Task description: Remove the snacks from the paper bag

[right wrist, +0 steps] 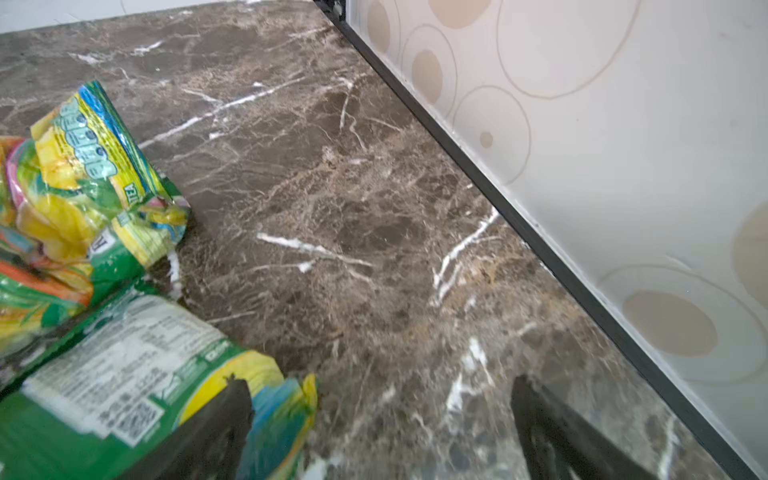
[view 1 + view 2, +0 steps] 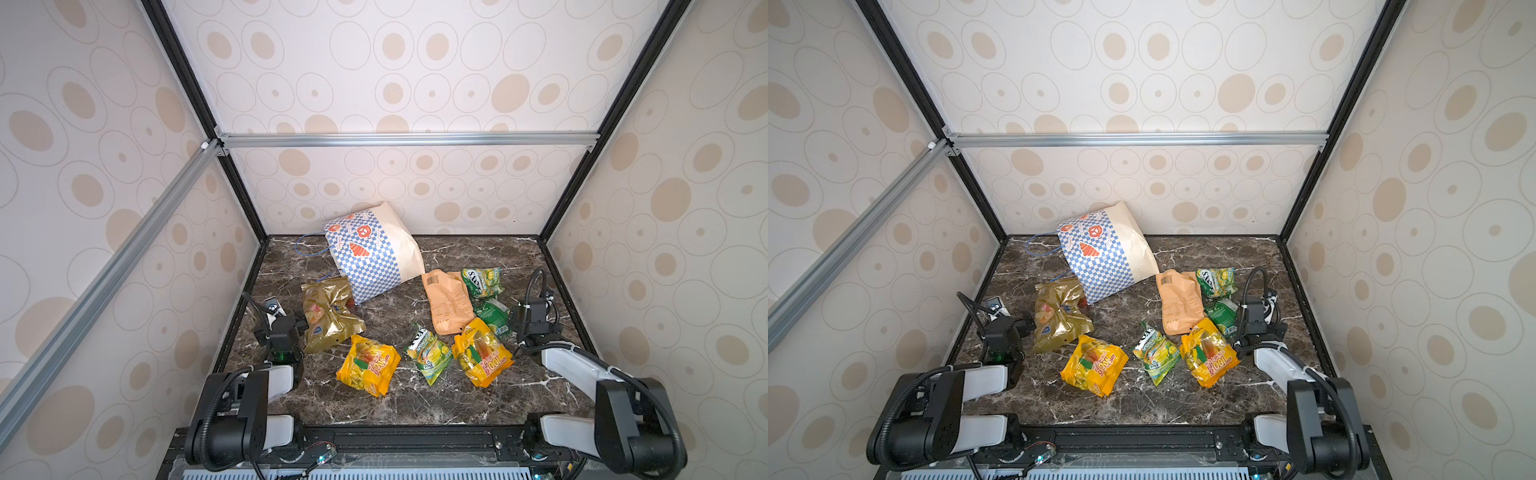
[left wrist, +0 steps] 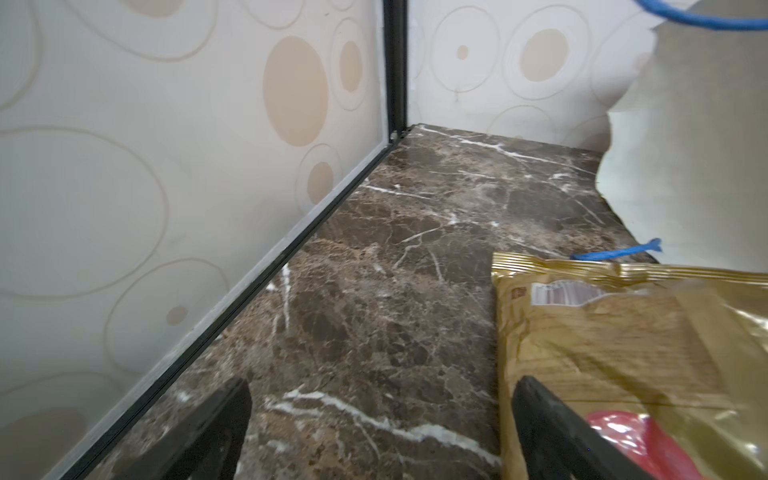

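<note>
The paper bag (image 2: 374, 249) lies on its side at the back of the table (image 2: 386, 320), seven snacks (image 2: 368, 365) scattered before it; my left gripper (image 3: 380, 399) and right gripper (image 1: 380, 390) gape wide, empty; unloading seems finished, so next I should peek inside the bag.

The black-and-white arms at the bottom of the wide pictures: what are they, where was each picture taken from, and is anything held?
They are two robot arms, the left arm and right arm, each ending in jaws. The two wide pictures come from one camera head above; the close ones come from a camera on each wrist. On the marble table the paper bag lies on its side. Around it lie a gold foil bag, a tan pouch, two yellow-orange packets and three green-yellow packets. Both pairs of jaws stand open and hold nothing.
</note>
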{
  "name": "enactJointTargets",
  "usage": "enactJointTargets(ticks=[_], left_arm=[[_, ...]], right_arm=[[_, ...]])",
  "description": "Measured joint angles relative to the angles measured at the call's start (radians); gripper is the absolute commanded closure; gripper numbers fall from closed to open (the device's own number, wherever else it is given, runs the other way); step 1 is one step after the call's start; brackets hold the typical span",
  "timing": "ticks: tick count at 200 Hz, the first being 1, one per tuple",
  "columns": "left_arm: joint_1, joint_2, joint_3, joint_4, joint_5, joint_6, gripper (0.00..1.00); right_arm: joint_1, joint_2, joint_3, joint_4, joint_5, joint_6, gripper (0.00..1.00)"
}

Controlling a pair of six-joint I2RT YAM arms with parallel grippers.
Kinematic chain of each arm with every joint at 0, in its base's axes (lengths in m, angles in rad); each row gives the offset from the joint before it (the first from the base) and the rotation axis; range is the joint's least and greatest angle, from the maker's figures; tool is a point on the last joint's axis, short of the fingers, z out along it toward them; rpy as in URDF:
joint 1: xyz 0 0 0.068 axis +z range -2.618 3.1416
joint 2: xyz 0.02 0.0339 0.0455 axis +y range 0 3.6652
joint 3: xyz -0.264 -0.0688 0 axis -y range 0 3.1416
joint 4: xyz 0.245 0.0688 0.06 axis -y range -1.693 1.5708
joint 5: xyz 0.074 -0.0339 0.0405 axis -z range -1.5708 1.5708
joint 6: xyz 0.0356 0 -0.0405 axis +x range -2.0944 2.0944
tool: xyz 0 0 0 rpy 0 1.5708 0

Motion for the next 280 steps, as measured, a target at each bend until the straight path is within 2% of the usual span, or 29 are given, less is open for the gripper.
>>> enactJointTargets(ticks=[31,60,79,95,119,174,280], left_arm=[[0.001,-0.008,-0.009,0.100,0.097,0.040,0.02],[0.001,-0.006,-0.069,0.249,0.203,0.032,0.02],[0.001,0.093,-0.078,0.358,0.240,0.034,0.02],[-0.007,0.182,-0.077,0.414,0.283,0.042,0.02],[-0.011,0.223,-0.064,0.412,0.313,0.048,0.02],[-0.014,0.222,-0.049,0.437,0.330,0.059,0.02],[-0.047,0.224,0.001,0.398,0.329,0.094,0.02]], right_arm=[[-0.018,0.074,-0.073,0.286,-0.077,-0.056,0.00],[-0.018,0.098,-0.118,0.436,-0.156,-0.101,0.00],[-0.018,0.111,-0.164,0.557,-0.228,-0.136,0.00],[-0.018,0.192,-0.175,0.673,-0.287,-0.167,0.00],[-0.015,0.210,-0.158,0.666,-0.332,-0.192,0.00],[0.016,0.215,-0.087,0.617,-0.347,-0.237,0.00],[0.016,0.215,-0.085,0.589,-0.351,-0.251,0.00]])
